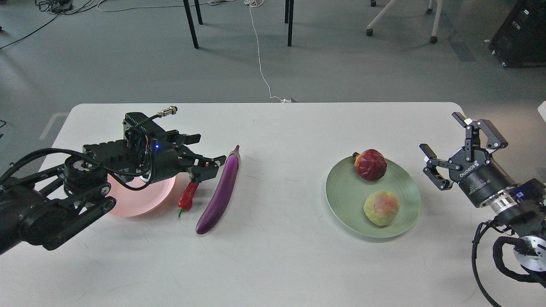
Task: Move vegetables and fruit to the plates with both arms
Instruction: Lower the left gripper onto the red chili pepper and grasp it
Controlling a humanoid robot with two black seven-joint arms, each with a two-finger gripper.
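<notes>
The purple eggplant [219, 194] and the red chili pepper [187, 198] lie side by side on the table, right of the pink plate [140, 202]. My left gripper [212, 148] is open and low over the chili's upper half, which it hides; its near finger is next to the eggplant. My left arm lies across the pink plate. The pomegranate [370, 164] and the yellow-green fruit [381, 207] sit on the pale green plate [341, 187]. My right gripper [439, 131] is open and empty, raised to the right of the green plate.
The white table [277, 256] ends just behind the arms. Beyond its far edge are grey floor, black table legs [191, 25], a white cable [260, 64] and a chair base [401, 17].
</notes>
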